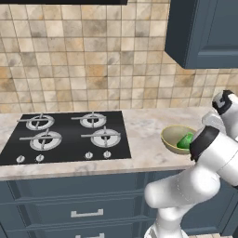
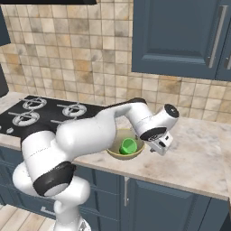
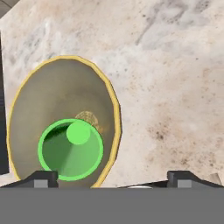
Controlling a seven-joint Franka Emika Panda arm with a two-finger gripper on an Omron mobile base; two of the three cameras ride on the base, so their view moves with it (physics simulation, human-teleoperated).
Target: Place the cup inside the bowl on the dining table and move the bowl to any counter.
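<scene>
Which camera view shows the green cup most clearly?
The hand view: it looks straight down into the open cup standing in the bowl. The right base view shows it from the side; in the left base view the arm partly hides it.

Green cup (image 3: 71, 150) upright inside olive-tan bowl (image 3: 52, 92) on marbled counter (image 3: 175, 87) beside hob.

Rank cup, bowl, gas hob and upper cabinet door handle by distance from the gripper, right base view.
1. bowl: its rim sits just beside the open gripper, on the counter.
2. cup: inside the bowl, barely farther; nearly too close to call with the bowl.
3. gas hob: well off to the left.
4. cabinet door handle: high on the upper right.
</scene>
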